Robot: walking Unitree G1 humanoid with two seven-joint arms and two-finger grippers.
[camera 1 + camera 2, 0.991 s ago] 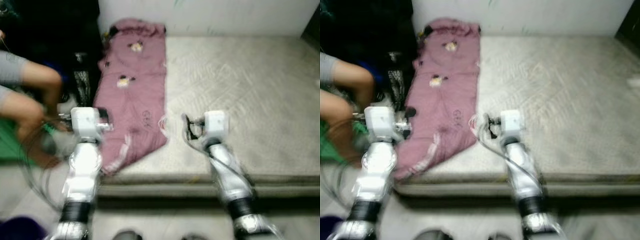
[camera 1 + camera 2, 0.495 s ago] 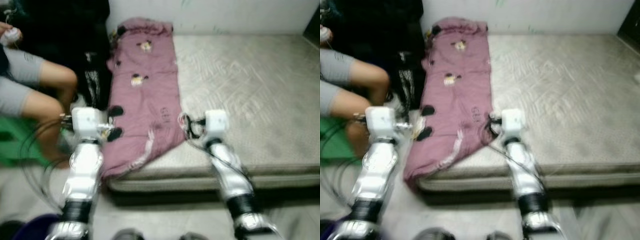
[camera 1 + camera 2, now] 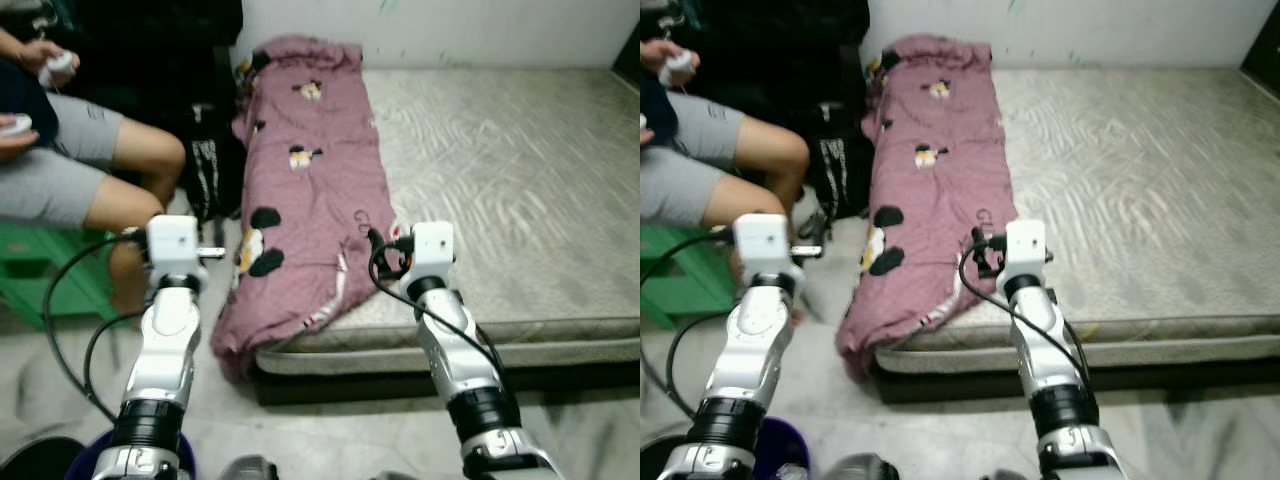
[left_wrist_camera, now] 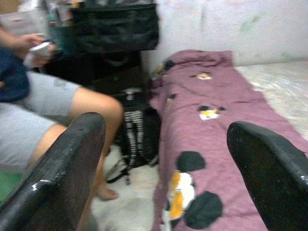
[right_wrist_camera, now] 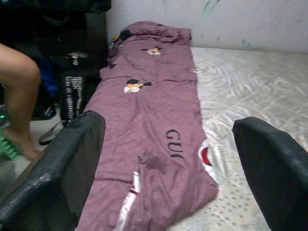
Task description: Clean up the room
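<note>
Pink blanket (image 5: 154, 120) lettered "GU" along mattress (image 3: 520, 180) edge, both hands (image 4: 163, 159) (image 5: 163, 159) wide, empty

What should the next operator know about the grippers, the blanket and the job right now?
Left gripper: open, empty, held over the floor beside the bed, aimed at the blanket.
Right gripper: open, empty, raised over the bed's near edge by the blanket's corner.
Blanket: mauve, stretched along the left side of the mattress, its near end spilling over the edge toward the floor.
A person sits on a green stool to the left; a black bag stands between them and the bed.
Done: nothing grasped.
Left: take hold of the blanket and tidy it.
</note>
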